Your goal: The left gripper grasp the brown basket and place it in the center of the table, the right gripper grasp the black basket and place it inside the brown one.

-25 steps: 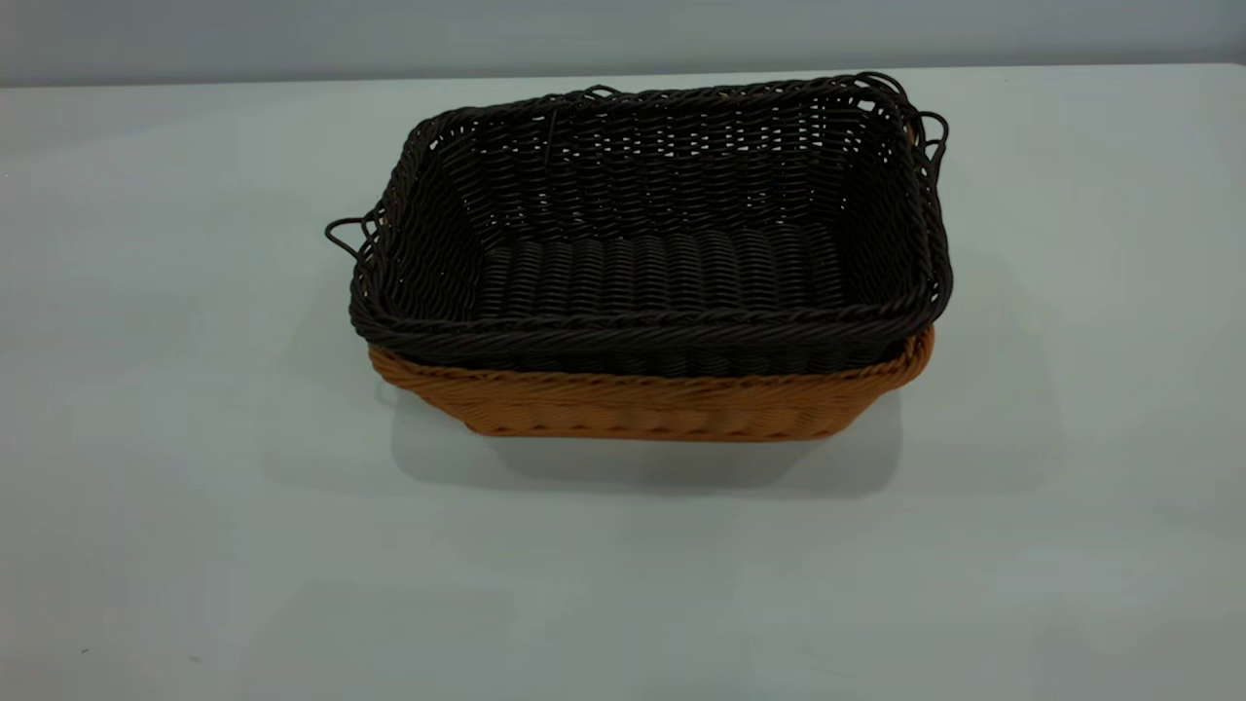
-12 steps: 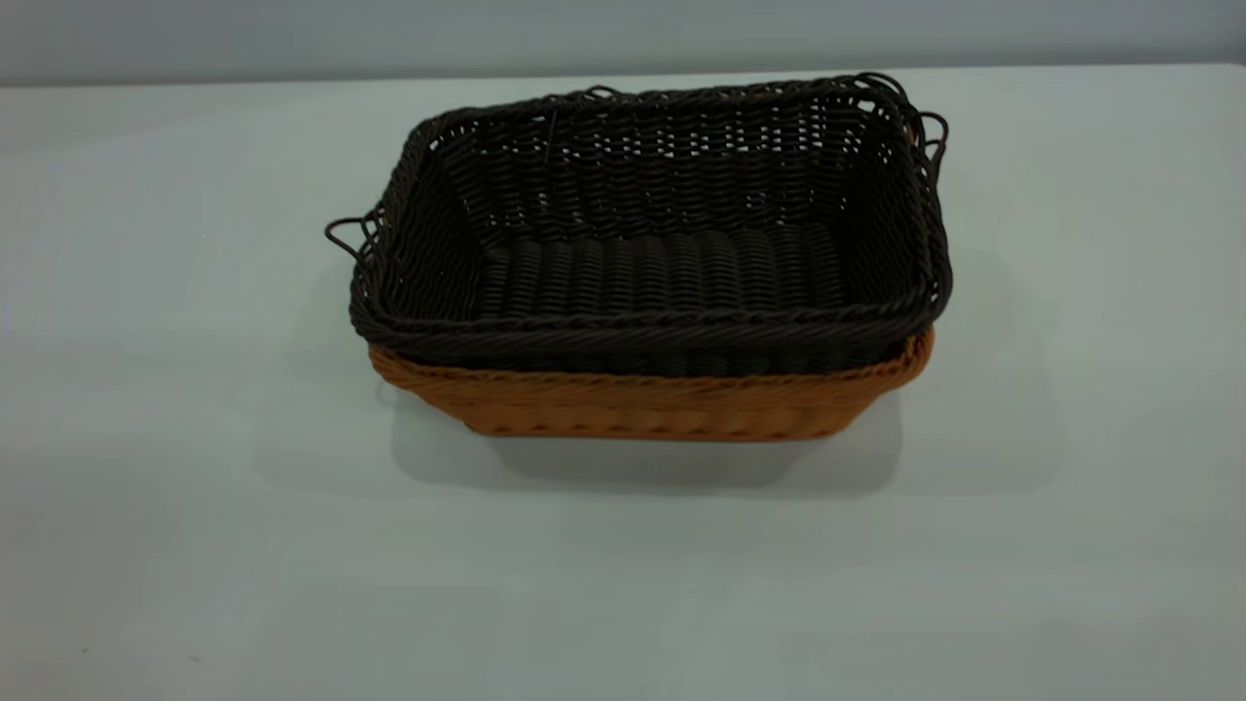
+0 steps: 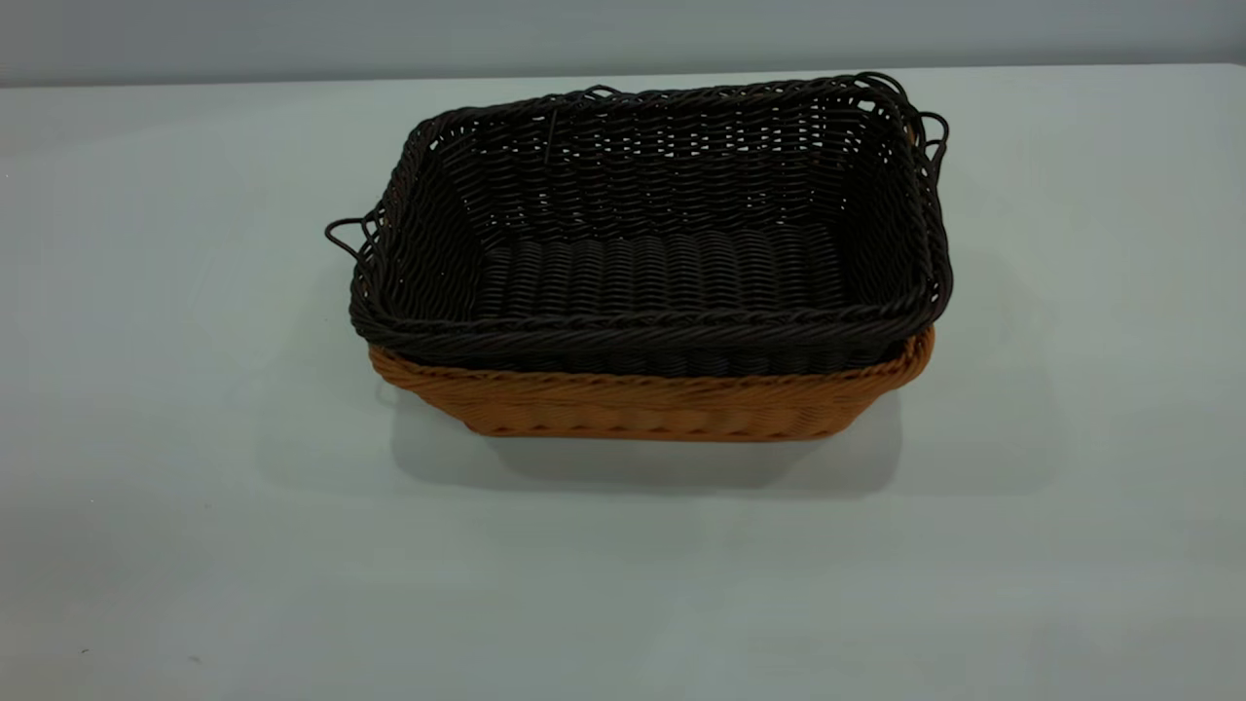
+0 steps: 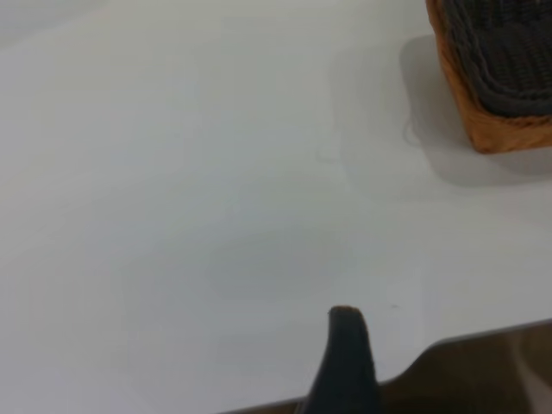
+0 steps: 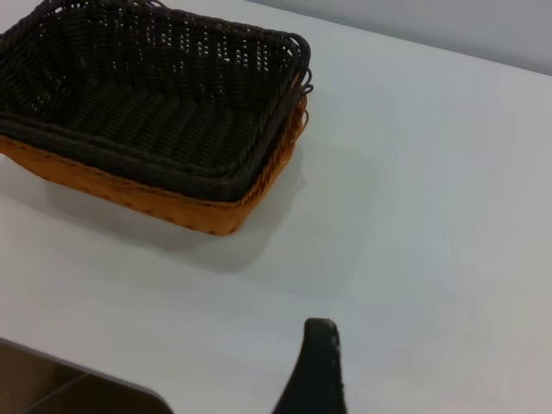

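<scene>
1. The left gripper (image 4: 345, 362) is out of the exterior view. Its wrist view shows a single dark fingertip above bare table, near the table's edge and well apart from the baskets. With only one finger visible, I cannot tell how it is set, and it holds nothing that can be seen.
2. The table (image 3: 175, 487) is a plain white surface that fills most of the exterior view, with a soft shadow lying around the baskets.
3. The brown basket (image 3: 652, 409) sits flat on the table near the middle of the exterior view. Only its near wall and braided rim show beneath the dark basket. A corner of it also appears in the left wrist view (image 4: 492, 121).
4. The black basket (image 3: 652, 234) is nested inside the brown one, upright, with its rim riding slightly above the brown rim all along the near side. Thin strand loops stick out at its left end and at its far right corner. Its inside is empty.
5. The right gripper (image 5: 315, 371) is also outside the exterior view. Its wrist view shows one dark fingertip over bare table, apart from the stacked baskets (image 5: 155, 129). Again, I cannot tell how the fingers stand.
</scene>
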`<control>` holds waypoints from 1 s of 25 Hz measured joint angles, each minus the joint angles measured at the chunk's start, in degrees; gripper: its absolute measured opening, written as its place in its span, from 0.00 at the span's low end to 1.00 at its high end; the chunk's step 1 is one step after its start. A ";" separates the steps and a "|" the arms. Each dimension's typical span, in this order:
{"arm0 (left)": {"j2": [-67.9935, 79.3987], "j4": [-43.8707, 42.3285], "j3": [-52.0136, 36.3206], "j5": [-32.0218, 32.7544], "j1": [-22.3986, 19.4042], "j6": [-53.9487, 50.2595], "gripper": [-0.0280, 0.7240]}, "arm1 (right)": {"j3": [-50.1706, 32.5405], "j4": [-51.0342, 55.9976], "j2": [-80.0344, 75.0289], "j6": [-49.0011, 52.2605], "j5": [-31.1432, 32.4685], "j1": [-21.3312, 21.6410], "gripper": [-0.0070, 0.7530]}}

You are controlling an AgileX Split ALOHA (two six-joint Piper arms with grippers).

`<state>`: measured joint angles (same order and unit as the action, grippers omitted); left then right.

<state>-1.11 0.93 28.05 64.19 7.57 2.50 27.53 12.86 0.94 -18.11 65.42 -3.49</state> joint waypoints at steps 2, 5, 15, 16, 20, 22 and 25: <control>0.00 -0.01 0.00 -0.36 0.00 0.00 0.77 | 0.00 0.00 0.00 0.00 0.00 0.00 0.79; 0.00 -0.01 0.00 -0.40 0.00 0.00 0.77 | 0.00 0.00 0.00 0.00 0.00 0.00 0.79; 0.00 -0.01 0.00 -0.40 -1.43 0.00 0.77 | 0.00 0.00 0.00 0.00 0.00 0.00 0.79; 0.00 -0.06 0.00 -0.40 -2.21 0.00 0.77 | 0.00 0.00 0.00 0.00 0.00 0.00 0.79; 0.00 -0.30 0.00 -0.47 -4.50 -0.17 0.77 | 0.00 0.00 0.00 0.00 0.00 0.00 0.79; 0.00 -0.31 0.00 -0.53 -4.56 -0.17 0.77 | 0.00 0.00 0.00 0.00 0.00 0.00 0.79; 0.00 -0.26 0.00 -0.53 -4.56 -0.22 0.77 | 0.00 0.00 0.00 0.00 0.00 0.00 0.79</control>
<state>-1.11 0.66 28.05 63.66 3.01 2.28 27.53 12.86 0.94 -18.11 65.42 -3.49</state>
